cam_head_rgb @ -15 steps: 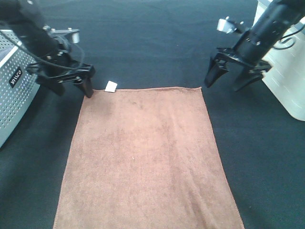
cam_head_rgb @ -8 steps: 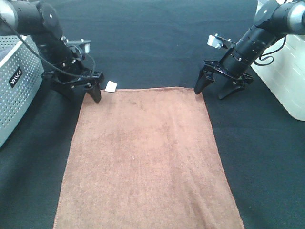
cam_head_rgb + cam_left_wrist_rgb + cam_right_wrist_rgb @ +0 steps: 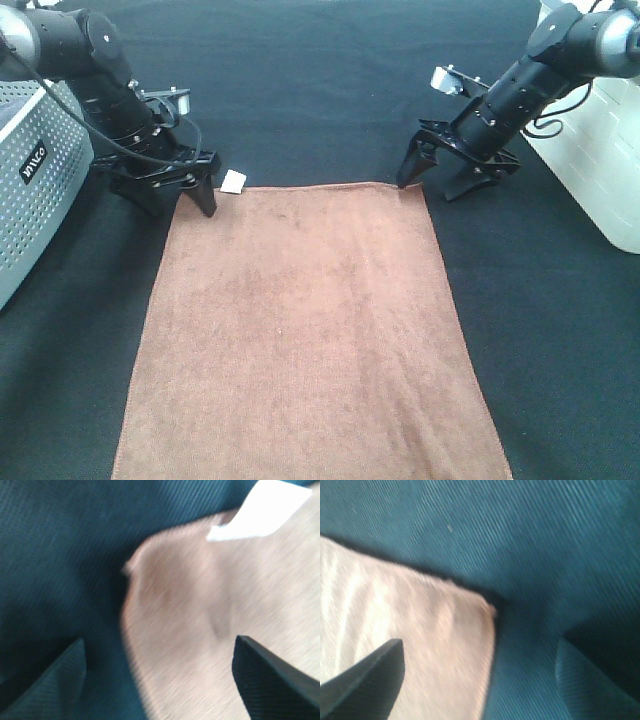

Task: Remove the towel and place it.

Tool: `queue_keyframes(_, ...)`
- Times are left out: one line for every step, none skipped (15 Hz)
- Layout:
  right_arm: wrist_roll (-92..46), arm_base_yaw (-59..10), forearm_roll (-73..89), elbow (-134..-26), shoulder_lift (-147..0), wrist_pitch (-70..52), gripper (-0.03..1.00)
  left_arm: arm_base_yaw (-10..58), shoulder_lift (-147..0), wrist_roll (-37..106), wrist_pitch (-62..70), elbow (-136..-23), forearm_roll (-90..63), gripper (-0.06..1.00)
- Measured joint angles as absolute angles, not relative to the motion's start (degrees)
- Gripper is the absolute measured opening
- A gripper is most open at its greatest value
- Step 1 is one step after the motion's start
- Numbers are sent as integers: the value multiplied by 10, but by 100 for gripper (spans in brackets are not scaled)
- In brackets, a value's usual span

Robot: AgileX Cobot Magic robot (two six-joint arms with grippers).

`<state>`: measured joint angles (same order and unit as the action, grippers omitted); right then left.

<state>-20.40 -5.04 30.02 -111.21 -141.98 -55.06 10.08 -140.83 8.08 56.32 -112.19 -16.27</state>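
Note:
The brown towel [image 3: 305, 330] lies flat on the black table cloth [image 3: 310, 90], with its white tag [image 3: 233, 181] at the far left corner. My left gripper [image 3: 182, 199] is open, low over that far left corner; one finger is over the towel, the other over the cloth. In the left wrist view the corner [image 3: 200, 625] lies between the fingertips [image 3: 270, 680], and the tag beyond the right one. My right gripper [image 3: 428, 186] is open, straddling the far right corner. The right wrist view shows that corner [image 3: 445, 630] between the fingertips [image 3: 365, 680].
A grey perforated box [image 3: 35, 180] stands at the left edge, close to the left arm. A white container [image 3: 600, 150] stands at the right edge, behind the right arm. Black cloth covers the table all around the towel.
Both grippers have come down and inward to the towel's far corners. The left one moved right to the tag corner, the right one moved left to the other corner. The towel has not moved.

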Motion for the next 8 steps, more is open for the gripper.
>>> queue_keyframes(-204,-58,300,-1113,-1422,-540,76,101,-1411,83,555,-1122,-174,76)
queue_keyframes(-204,-67,303,-1116,-1427,-530,76,101,-1411,83,552,-1122,-179,76)
queue_keyframes(-204,-73,304,-1117,-1428,-520,76,101,-1413,83,551,-1124,-185,76)
queue_keyframes(-204,-79,305,-1118,-1431,-513,76,101,-1413,83,551,-1125,-185,76)
queue_keyframes(-202,-84,303,-1120,-1432,-508,75,103,-1413,84,550,-1125,-185,75)
queue_keyframes(-199,-91,293,-1120,-1433,-499,73,109,-1414,84,545,-1125,-185,75)
queue_keyframes(-197,-100,274,-1121,-1433,-490,70,121,-1415,84,536,-1125,-185,74)
queue_keyframes(-184,-119,222,-1121,-1433,-477,62,140,-1415,84,523,-1125,-185,74)
